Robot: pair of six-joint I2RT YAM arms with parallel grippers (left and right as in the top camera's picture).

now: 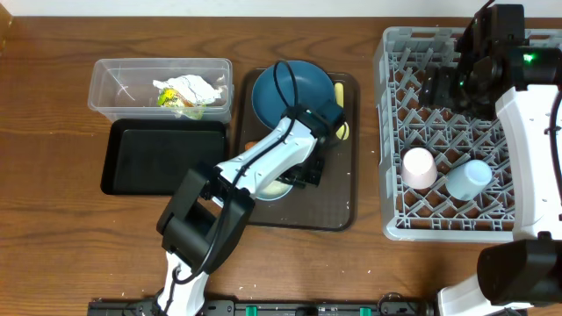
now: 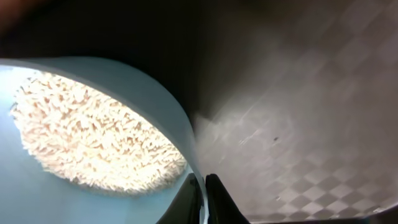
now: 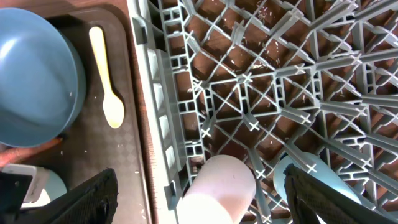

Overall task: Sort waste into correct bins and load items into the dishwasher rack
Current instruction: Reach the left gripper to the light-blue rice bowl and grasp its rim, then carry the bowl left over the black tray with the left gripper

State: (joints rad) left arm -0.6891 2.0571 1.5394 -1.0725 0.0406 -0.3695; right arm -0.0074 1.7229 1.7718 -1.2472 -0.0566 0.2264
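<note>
Pale blue plastic filled your left wrist view: the bowl (image 2: 134,78), with white rice (image 2: 93,137) heaped in its bottom, sat on the brown serving tray (image 1: 338,197) at the middle of the worktop. Your left claw (image 2: 202,186) was pinched narrow on the bowl's rim, one finger inside and one outside. On the same tray, toward the far edge, lay the dark blue plate (image 1: 294,88), with the yellow spoon (image 3: 104,74) just beside it on the side toward the right edge. A thin orange stick (image 3: 38,148) lay between plate and bowl. The grey rack (image 1: 387,132) stood along the right edge, with the pink cup (image 1: 419,167) and the light blue cup (image 1: 467,178) lying side by side in its near half. Your right claw (image 3: 199,177) hung over the rack's far part, fingers spread wide and clear of the cups. At the far left corner the clear tub (image 1: 110,83) held the crumpled paper (image 1: 186,92) with its coloured scraps, and the black tray (image 1: 158,158) lay just beside the tub on its near side.
</note>
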